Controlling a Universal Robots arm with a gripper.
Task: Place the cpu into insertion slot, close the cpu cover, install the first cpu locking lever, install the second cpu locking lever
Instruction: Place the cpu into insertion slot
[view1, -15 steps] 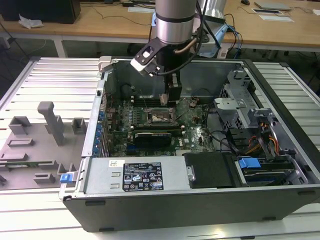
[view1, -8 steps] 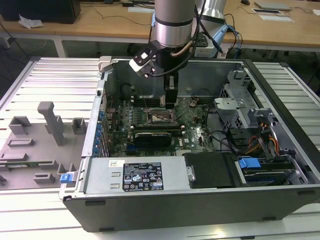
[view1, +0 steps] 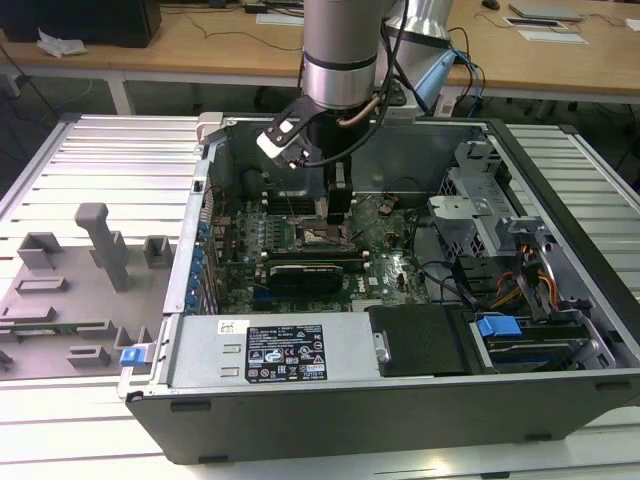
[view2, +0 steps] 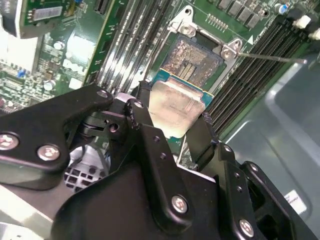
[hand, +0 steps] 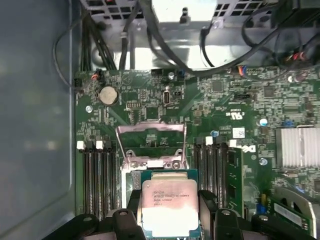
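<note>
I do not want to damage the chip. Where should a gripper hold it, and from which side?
Probably by two opposite side edges, coming down from above. The chip is thin and flat, with its metal top facing up. The gripper holds it this way over the socket.

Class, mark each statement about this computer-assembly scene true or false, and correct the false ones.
1. The gripper holds the cpu between its fingers. True.
2. The cpu cover is closed over the insertion slot. False: it stands swung open.
3. The cpu is seated in the insertion slot. False: the gripper holds it clear of the slot, whose contacts lie bare in the second wrist view.
4. Long black memory slots run on both sides of the insertion slot. True.
</note>
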